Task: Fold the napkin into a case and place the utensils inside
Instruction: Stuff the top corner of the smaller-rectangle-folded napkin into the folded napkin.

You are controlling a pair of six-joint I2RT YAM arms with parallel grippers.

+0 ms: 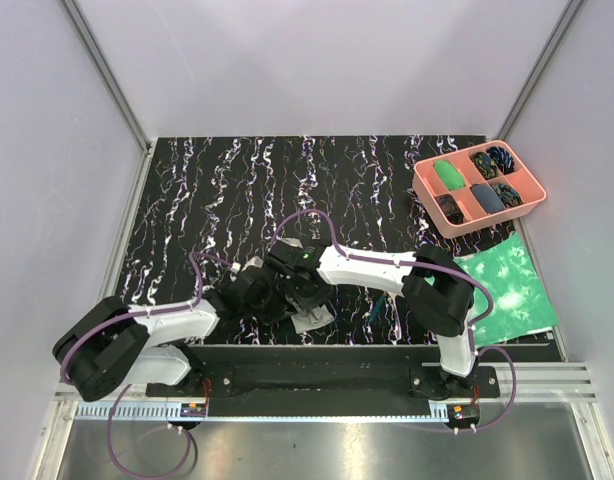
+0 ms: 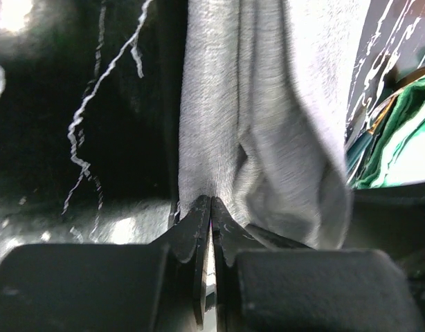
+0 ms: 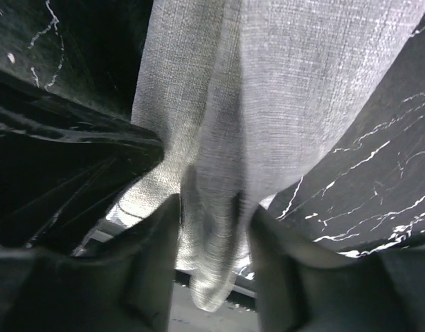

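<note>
step in hand: folding, as I judge it; the napkin (image 2: 268, 117) is bunched and gathered into folds, not yet a flat case, and no utensils are in it
where the napkin is: at the near edge of the worktop (image 1: 217, 190), between the two arm bases, well apart from the pink tray (image 1: 424, 186) at the far right corner
left gripper (image 2: 210, 207): jaws shut on nothing, tips meeting at the napkin
right gripper (image 3: 209, 221): jaws partly apart with a thick fold of the napkin between them; whether they press on it or only straddle it I cannot tell
next move calls for: both arms drawing the cloth out and laying it flat before another fold, without the thin left-hand pinch slipping
top view shows: both arms crowded over the napkin, hiding most of it; a green-and-white sheet (image 1: 507, 285) right of it
wrist views show: the grippers themselves and the hanging folds, which the top view hides
</note>
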